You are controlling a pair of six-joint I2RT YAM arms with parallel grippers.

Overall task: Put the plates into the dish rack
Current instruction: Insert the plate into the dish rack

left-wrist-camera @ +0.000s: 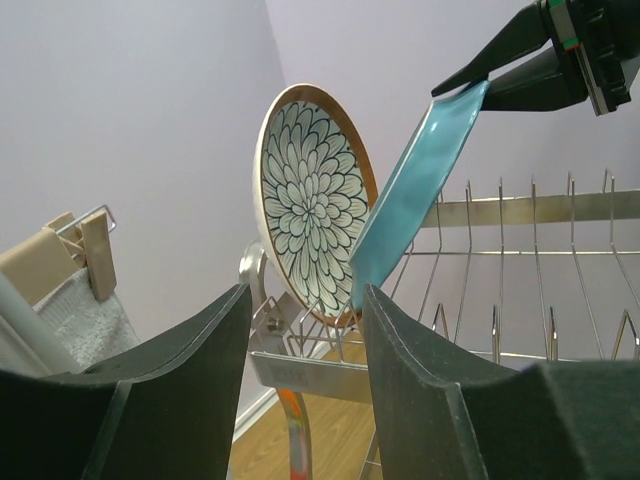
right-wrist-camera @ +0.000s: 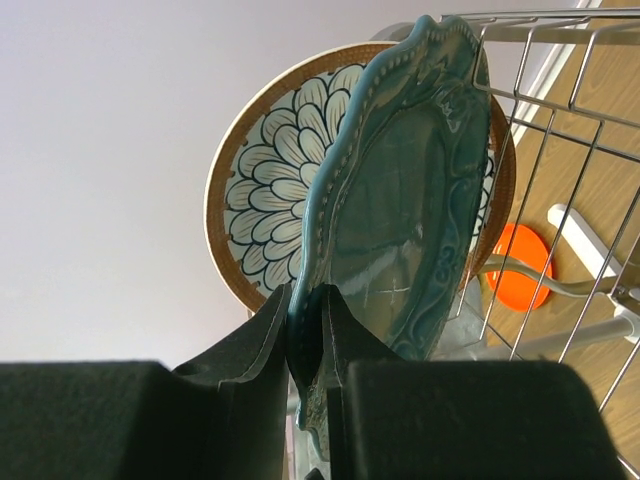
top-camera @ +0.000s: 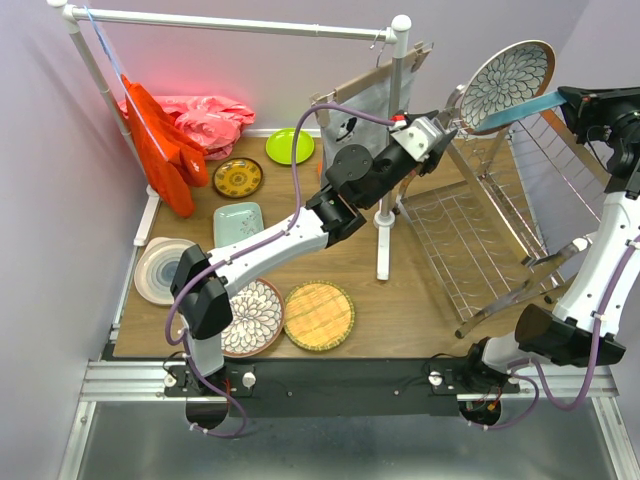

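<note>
The chrome dish rack (top-camera: 480,235) stands open at the right. One brown-rimmed floral plate (top-camera: 508,82) stands upright in its far end. My right gripper (top-camera: 572,100) is shut on the rim of the teal scalloped plate (top-camera: 520,108) and holds it tilted beside the floral plate, above the tines. The right wrist view shows the teal plate (right-wrist-camera: 400,200) pinched between the fingers (right-wrist-camera: 262,330), the floral plate (right-wrist-camera: 262,200) behind it. My left gripper (left-wrist-camera: 305,330) is open and empty, just short of the rack's end bar (left-wrist-camera: 300,375).
On the table's left lie a second floral plate (top-camera: 250,318), woven yellow plate (top-camera: 319,315), white ringed plate (top-camera: 160,270), mint tray (top-camera: 237,222), yellow-brown plate (top-camera: 238,177) and lime plate (top-camera: 289,146). The white rail's post (top-camera: 383,240) stands beside the rack. Red cloth (top-camera: 165,150) hangs left.
</note>
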